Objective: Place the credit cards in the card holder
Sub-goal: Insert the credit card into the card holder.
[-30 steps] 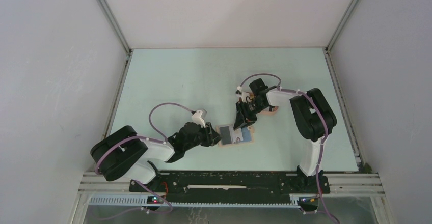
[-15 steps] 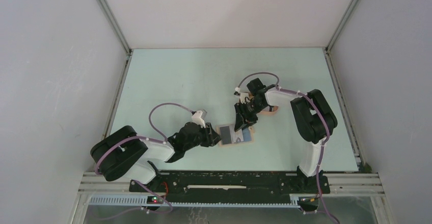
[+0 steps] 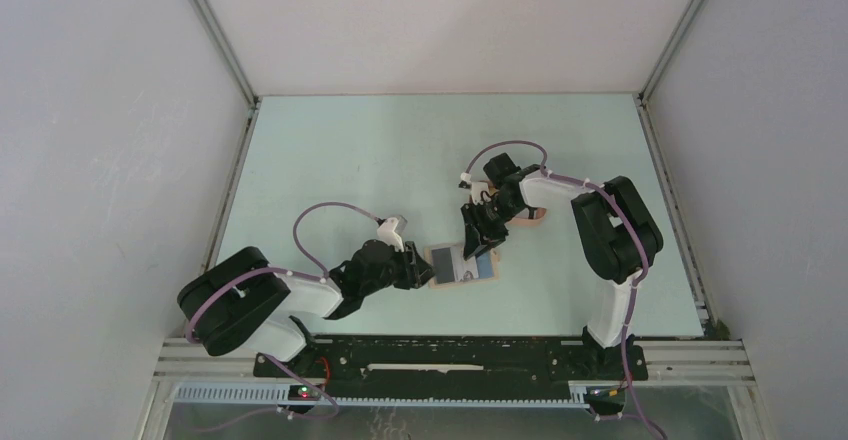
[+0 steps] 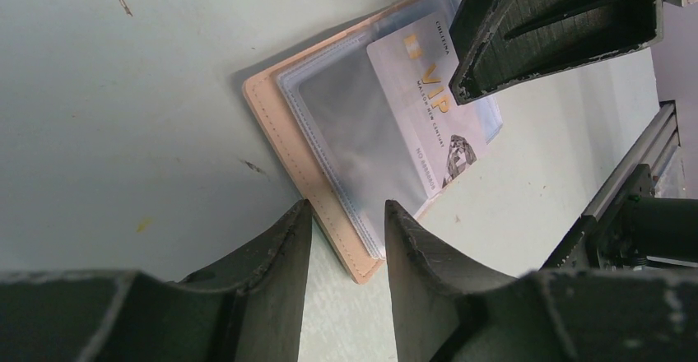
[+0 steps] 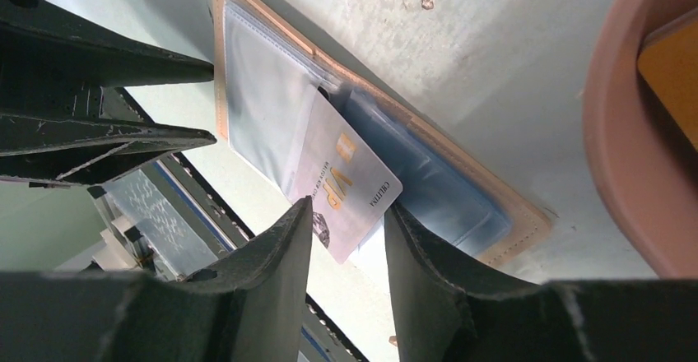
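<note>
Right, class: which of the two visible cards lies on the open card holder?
The white VIP card, lying across the clear sleeves of the tan card holder. The orange card sits apart, in the pink tray.

Card holder (image 3: 458, 266) (image 4: 272, 123) (image 5: 510, 214): tan, leather-like, opened out flat on the table (image 3: 400, 160), inner side up. Clear plastic sleeves cover both halves, bordered by a stitched tan rim.

VIP card (image 4: 428, 107) (image 5: 346, 185): pale white-grey, gold "VIP" lettering, small dark emblem near one end. It lies slanted over the holder's middle. One end sits at the centre fold and looks tucked under a sleeve edge in the right wrist view. The other end lies near the holder's long edge. Not fully seated.

Yellow-orange card (image 5: 671, 66): only a corner shows, lying in the tray (image 5: 617, 132) just beside the holder.
</note>
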Controlling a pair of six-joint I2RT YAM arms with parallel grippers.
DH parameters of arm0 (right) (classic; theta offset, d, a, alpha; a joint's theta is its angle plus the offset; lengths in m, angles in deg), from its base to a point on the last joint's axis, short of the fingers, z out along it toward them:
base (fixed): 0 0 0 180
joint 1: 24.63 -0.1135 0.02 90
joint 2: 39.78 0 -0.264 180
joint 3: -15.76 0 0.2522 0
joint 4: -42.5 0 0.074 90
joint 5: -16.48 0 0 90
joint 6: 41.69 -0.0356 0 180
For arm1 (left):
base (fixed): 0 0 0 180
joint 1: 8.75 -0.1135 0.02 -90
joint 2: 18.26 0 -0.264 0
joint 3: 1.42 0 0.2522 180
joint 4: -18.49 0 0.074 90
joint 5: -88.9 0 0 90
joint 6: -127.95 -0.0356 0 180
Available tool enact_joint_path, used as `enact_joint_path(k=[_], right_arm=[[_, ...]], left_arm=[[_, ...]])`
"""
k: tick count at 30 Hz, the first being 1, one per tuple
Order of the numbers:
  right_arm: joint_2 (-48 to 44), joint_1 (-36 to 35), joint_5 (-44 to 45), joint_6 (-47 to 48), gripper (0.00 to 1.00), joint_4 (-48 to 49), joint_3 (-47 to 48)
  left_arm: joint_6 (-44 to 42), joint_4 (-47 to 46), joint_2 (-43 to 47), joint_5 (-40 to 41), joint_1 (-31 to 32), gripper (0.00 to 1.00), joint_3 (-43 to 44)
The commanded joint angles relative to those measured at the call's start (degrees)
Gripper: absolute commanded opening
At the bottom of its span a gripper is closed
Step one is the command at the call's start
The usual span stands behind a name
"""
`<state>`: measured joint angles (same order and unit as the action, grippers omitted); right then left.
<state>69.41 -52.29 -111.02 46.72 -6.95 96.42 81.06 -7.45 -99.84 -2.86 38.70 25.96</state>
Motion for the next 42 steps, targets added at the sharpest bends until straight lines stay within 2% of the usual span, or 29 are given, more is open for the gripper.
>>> enact_joint_path(k=[1, 8, 18, 28, 42], right_arm=[[-0.67, -0.67, 3.28, 2.9, 0.45, -2.15, 0.96], [-0.09, -1.85, 2.99, 2.62, 0.38, -2.29, 1.23], [2.87, -2.46, -2.8, 0.05, 0.3, -1.61, 1.7], [0.81, -0.85, -2.03, 2.96, 0.35, -4.2, 2.19], [1.1, -2.67, -1.44, 3.94, 0.33, -5.06, 2.19]], left_arm=[[-0.4, -0.99, 1.15, -0.53, -0.18, 0.43, 0.38], [-0.4, -1.08, 0.81, -0.87, -0.17, 0.43, 0.57], [-0.15, -1.51, 0.66, -1.22, -0.17, 0.41, 0.45], [0.04, -1.61, 0.56, -0.95, -0.22, 0.41, 0.22], [-0.13, -1.74, 0.4, -1.49, -0.19, 0.4, 0.48]])
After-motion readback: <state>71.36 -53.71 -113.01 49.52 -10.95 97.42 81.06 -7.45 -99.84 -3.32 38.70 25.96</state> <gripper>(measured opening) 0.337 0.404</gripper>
